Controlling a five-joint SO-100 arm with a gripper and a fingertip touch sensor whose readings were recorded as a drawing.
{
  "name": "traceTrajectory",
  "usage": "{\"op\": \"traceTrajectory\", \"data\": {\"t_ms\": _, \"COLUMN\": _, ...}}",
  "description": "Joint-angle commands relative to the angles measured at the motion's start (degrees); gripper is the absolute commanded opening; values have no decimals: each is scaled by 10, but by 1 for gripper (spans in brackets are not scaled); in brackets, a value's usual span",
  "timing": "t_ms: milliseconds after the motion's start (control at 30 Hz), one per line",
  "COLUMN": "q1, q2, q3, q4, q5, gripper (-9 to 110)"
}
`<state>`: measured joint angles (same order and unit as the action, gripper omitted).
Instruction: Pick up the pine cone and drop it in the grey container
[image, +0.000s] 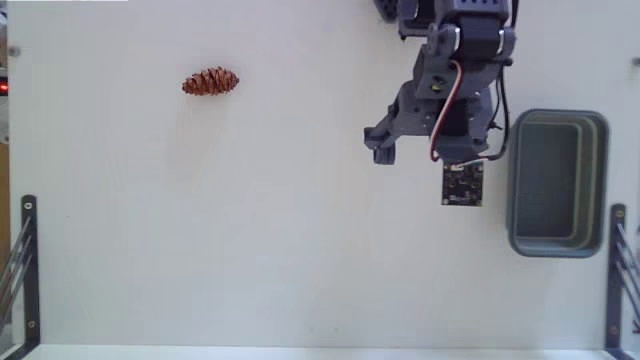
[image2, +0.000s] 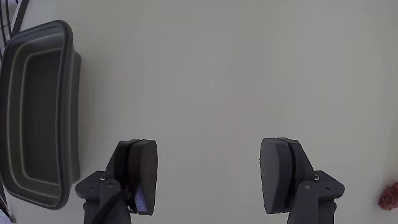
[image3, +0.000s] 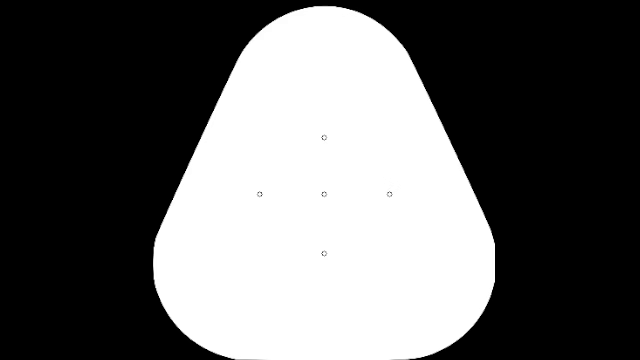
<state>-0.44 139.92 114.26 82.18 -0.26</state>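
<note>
One pine cone (image: 211, 82) lies on the white surface (image: 250, 250), well apart from the single grey container (image: 556, 183), far to its left in the fixed view. The gripper (image2: 208, 177) hangs just beside the container, jaws spread wide, pinching nothing.

Dark grey plastic robot arm (image: 445, 85) with blocky segments, a red, white and black cable looping down its side, and a small circuit board, probably a camera; two rounded dark gripper fingers (image2: 140, 174)
</note>
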Motion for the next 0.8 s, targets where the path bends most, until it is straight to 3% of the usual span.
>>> {"op": "traceTrajectory", "data": {"t_ms": 0, "q1": 4, "q2": 22, "q3": 3, "q4": -2, "q5": 3, "gripper": 110}}
{"op": "traceTrajectory", "data": {"t_ms": 433, "q1": 15, "q2": 22, "q3": 3, "q4": -2, "q5": 3, "gripper": 110}}
{"op": "traceTrajectory", "data": {"t_ms": 767, "q1": 133, "q2": 22, "q3": 3, "q4": -2, "q5": 3, "gripper": 110}}
